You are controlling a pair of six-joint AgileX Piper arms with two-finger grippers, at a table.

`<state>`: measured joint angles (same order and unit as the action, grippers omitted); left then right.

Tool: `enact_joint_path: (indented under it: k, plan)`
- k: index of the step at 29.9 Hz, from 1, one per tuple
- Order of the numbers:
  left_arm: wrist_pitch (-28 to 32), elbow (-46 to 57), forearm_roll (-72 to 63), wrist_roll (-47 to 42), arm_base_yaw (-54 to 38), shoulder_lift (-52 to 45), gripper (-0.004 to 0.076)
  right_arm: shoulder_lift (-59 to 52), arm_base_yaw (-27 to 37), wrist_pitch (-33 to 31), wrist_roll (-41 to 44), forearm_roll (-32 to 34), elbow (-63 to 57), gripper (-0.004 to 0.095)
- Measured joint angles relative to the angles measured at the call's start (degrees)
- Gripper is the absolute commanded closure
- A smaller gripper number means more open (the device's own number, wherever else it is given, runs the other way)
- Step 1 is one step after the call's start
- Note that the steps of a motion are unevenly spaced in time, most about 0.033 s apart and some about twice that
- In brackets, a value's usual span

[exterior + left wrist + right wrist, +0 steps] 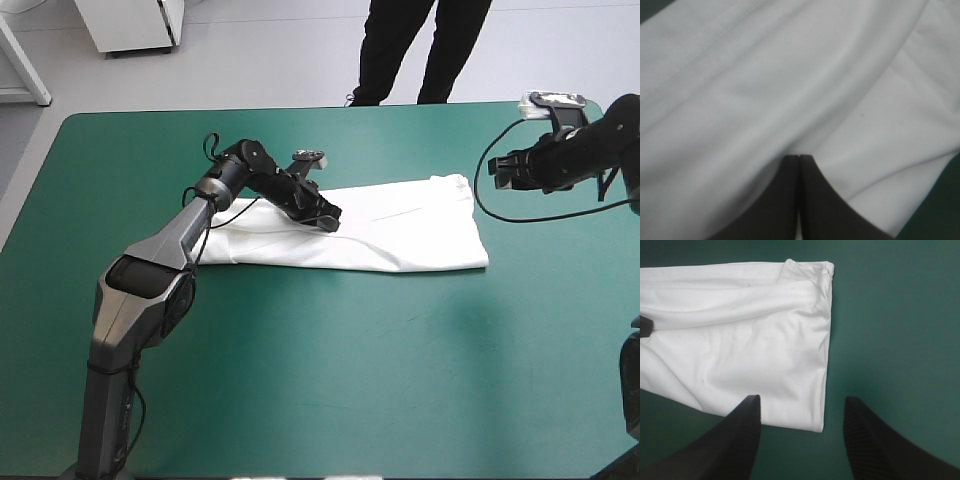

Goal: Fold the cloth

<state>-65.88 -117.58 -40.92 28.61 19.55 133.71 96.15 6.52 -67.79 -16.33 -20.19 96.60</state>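
Teal-green table cover [350, 380] lay smooth, white T-shirt [410, 235] stretched as a folded band across its far middle, left gripper [328, 218] pinched tight on the cloth left of its middle, right gripper [500, 172] hung spread apart near the band's right end.

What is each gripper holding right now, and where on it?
Left gripper pinches the T-shirt at a fold near its middle; right gripper, open, holds nothing.
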Motion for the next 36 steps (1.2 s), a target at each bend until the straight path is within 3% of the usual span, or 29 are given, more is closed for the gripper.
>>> enact_joint_path:
  k: [6, 15, 36]
  plan:
    - [-0.37, -0.21, -0.12, -0.03, 0.02, 0.15, 0.0733, 9.07, 0.0, 0.42, -0.3, -1.13, 0.0, 0.0367]
    - [-1.67, -0.41, 0.89, -0.03, 0.07, 0.15, 0.0733, 20.5, 0.0, -0.31, -3.96, -8.95, 0.0, 0.0368]
    - [-2.64, -1.55, 0.43, -2.46, -0.22, 1.86, 0.0733, 27.66, -0.23, -0.59, -6.19, -18.04, 3.27, 0.0369]
